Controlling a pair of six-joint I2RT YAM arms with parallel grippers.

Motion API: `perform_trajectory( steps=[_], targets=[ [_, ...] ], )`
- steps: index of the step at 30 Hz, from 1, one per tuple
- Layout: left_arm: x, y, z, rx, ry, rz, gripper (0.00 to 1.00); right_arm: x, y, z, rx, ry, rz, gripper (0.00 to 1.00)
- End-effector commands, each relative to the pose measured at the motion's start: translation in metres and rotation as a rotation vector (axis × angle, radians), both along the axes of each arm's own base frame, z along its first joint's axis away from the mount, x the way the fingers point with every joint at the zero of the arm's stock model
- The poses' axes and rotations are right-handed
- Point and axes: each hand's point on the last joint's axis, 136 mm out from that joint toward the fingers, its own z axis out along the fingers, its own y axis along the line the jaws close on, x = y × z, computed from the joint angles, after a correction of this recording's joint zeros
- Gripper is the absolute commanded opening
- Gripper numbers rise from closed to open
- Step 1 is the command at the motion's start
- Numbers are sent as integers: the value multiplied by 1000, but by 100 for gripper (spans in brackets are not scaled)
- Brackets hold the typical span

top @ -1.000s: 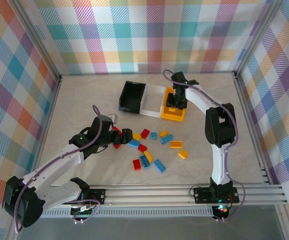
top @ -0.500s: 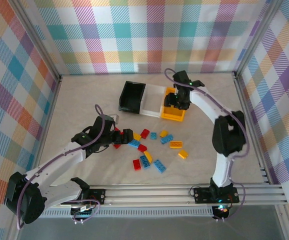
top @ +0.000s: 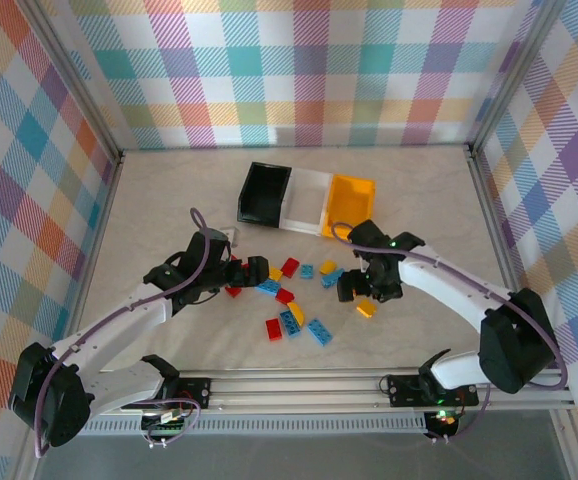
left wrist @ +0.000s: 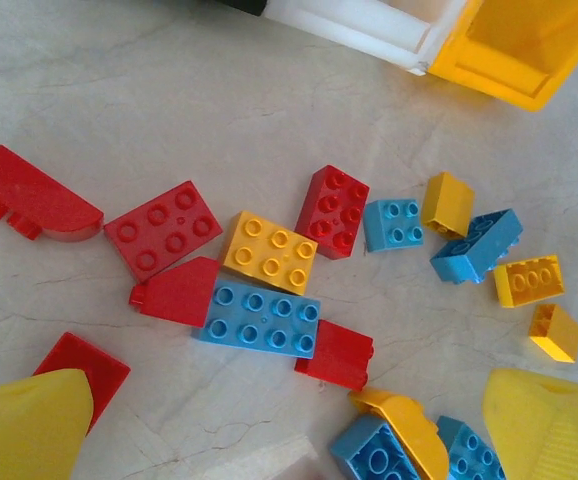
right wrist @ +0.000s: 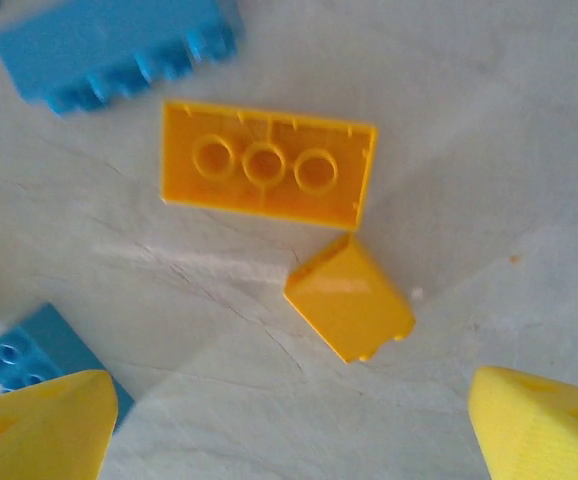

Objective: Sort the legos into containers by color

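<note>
Right claw [right wrist: 289, 432] is spread wide over the small yellow-orange sloped plastic brick [right wrist: 349, 297], likely lining up a grab for it. Left claw [left wrist: 289, 440] is apart too.

- Three joined containers [top: 305, 185] are counted at the far side: one black container [top: 254, 205], one white container [top: 309, 205], one yellow container [top: 361, 183]
- Six red legos [left wrist: 162, 228] are counted in the left wrist view
- Five blue legos [left wrist: 259, 320] are counted there
- Five yellow legos [left wrist: 269, 250] are counted there
</note>
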Motion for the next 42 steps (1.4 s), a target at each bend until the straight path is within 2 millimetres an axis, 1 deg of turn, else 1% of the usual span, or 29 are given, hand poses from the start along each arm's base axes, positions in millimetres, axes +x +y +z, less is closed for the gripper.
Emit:
perform_trajectory(
  steps=[1, 6, 9, 17, 21, 25, 30, 34, 38, 40, 42],
  targets=[
    [-4, -4, 2, -38, 0, 1, 100, 4, 5, -11, -4, 2, -10, 91],
    [-8, 4, 4, -27, -9, 20, 100, 19, 16, -29, -8, 16, -2, 92],
    [-9, 6, 3, -17, -10, 23, 100, 26, 21, -35, -11, 21, -4, 92],
    [-7, 8, -3, 13, -5, 21, 100, 44, 27, -48, -49, 19, -10, 91],
    [-5, 7, -4, 21, -2, 17, 100, 50, 28, -54, -66, 24, -11, 89],
    [-5, 8, -4, 33, -5, 14, 100, 52, 27, -59, -87, 27, -22, 84],
    [-5, 10, -4, 45, -7, 12, 100, 53, 23, -58, -101, 18, -34, 68],
    [-5, 9, -4, 40, -6, 13, 100, 53, 21, -54, -107, 0, -38, 60],
    [-6, 9, -4, 38, -4, 13, 100, 53, 17, -46, -118, -15, -38, 59],
    [-6, 10, -3, 38, -5, 16, 100, 51, 14, -36, -118, -23, -41, 59],
    [-6, 10, 0, 37, -11, 16, 100, 50, 12, -22, -108, -43, -43, 59]
  ],
)
